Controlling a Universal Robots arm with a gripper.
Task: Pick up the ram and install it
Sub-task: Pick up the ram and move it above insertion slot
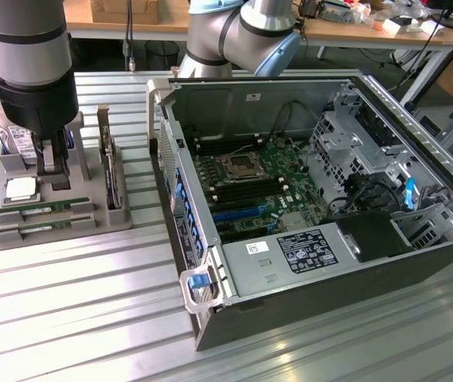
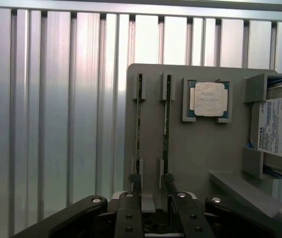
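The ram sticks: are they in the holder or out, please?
In: both ram sticks stand edgewise in slots of the holder.

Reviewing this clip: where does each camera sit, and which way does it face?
Exterior view: off the arm, high over the table, looking down on the open computer case and the grey tray; the arm shows over the tray.
Wrist view: on the wrist, looking straight down onto the tray; the open gripper shows.
Shared: the tray, two ram sticks, processor.
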